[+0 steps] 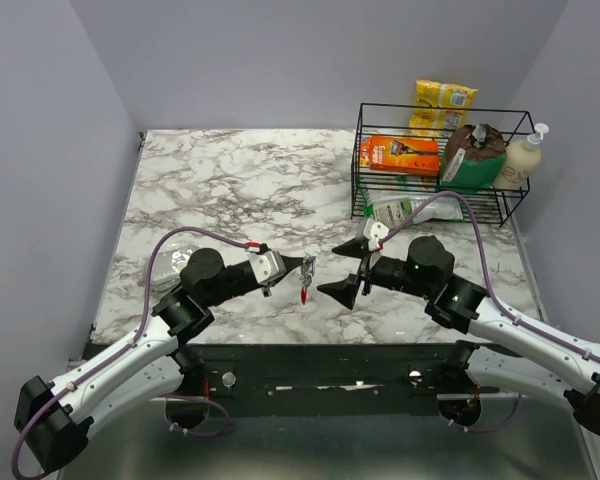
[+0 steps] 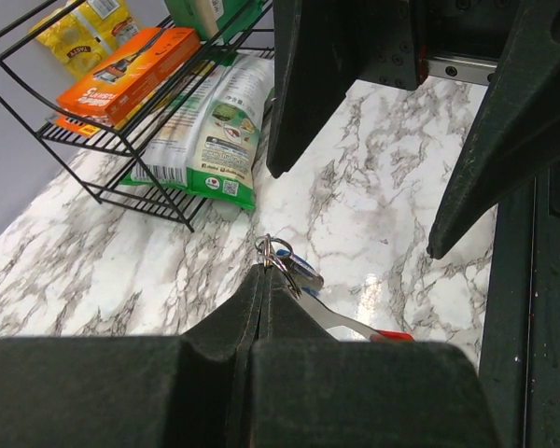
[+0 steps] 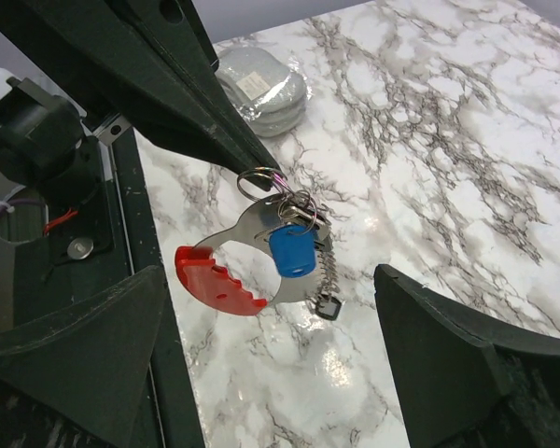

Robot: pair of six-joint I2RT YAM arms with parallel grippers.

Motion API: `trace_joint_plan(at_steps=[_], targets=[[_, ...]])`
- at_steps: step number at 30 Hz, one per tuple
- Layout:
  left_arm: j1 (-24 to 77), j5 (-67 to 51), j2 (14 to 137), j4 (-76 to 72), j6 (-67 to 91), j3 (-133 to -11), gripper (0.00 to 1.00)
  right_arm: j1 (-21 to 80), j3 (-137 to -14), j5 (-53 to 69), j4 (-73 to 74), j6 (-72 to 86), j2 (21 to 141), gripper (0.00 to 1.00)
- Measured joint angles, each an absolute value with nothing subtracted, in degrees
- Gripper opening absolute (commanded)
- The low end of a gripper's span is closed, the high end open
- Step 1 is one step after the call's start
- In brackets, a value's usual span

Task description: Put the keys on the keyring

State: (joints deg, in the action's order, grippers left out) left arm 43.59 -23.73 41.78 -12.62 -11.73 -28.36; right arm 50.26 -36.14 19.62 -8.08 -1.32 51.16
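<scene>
My left gripper [image 1: 306,264] is shut on a small silver split ring [image 3: 255,180] and holds the whole bunch hanging above the marble table [image 1: 240,180]. On the bunch hang the keyring [image 3: 215,275], a red curved loop on a silver plate, a blue-headed key [image 3: 291,250] and a small dark-headed piece [image 3: 329,306]. In the left wrist view the ring [image 2: 278,252] sticks out of my left gripper [image 2: 264,271], with the red tip [image 2: 392,334] below. My right gripper [image 1: 342,268] is open and empty, facing the bunch; in its own view the gripper [image 3: 269,280] flanks it.
A black wire basket [image 1: 510,115] at the back right holds an orange box [image 1: 400,153], a green bag [image 1: 475,160] and a white-green packet [image 2: 210,131]. A soap bottle [image 1: 528,155] and yellow packets [image 1: 443,100] stand by it. A grey round pouch [image 3: 261,89] lies at the left.
</scene>
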Motion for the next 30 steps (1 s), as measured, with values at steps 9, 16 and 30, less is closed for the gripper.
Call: trace_joint_plan(at_steps=[9, 16, 30], targets=[[43.6, -23.3, 41.7, -12.7, -11.7, -28.1, 0.0, 50.3, -36.1, 18.7, -8.1, -1.3, 51.2, 1.0], [43.6, -22.7, 41.8, -12.7, -11.7, -28.1, 0.0, 50.3, -36.1, 18.5, -8.1, -1.3, 51.2, 1.0], [43.6, -22.3, 45.0, -13.8, -12.2, -28.2, 0.0, 50.3, -36.1, 13.2, -8.2, 0.1, 50.3, 1.0]])
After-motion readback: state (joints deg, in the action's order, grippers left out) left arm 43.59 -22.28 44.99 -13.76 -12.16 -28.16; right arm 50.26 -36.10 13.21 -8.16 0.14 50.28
